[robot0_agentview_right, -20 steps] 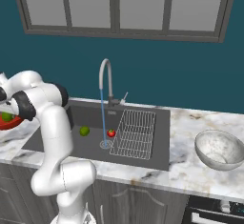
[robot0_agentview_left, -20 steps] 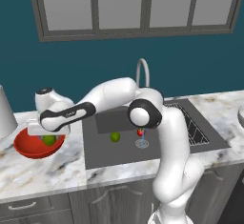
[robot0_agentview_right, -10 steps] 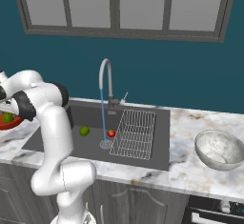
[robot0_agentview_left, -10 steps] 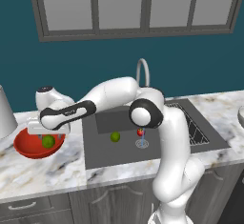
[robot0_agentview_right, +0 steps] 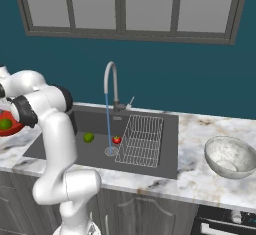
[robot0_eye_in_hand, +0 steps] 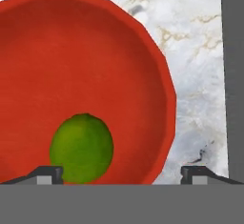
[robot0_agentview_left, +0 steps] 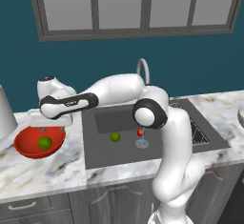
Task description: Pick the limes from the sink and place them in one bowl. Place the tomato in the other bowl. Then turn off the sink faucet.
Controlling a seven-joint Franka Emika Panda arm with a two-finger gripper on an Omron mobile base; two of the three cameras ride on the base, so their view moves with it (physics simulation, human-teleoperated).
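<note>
While the gripper is hovering over the red-orange bowl, its jaws are standing wide and holding nothing; one lime is lying loose inside that bowl. The second lime is sitting on the sink floor, near the tomato but apart from it. Judgement: the lime is looking light, firm, smooth and prone to rolling, so fingers should be closing across its widest middle from above. The right base view is showing the pale bowl on the far counter and the faucet running a thin stream. The hand view is giving the closest look at the lime in the bowl.
</note>
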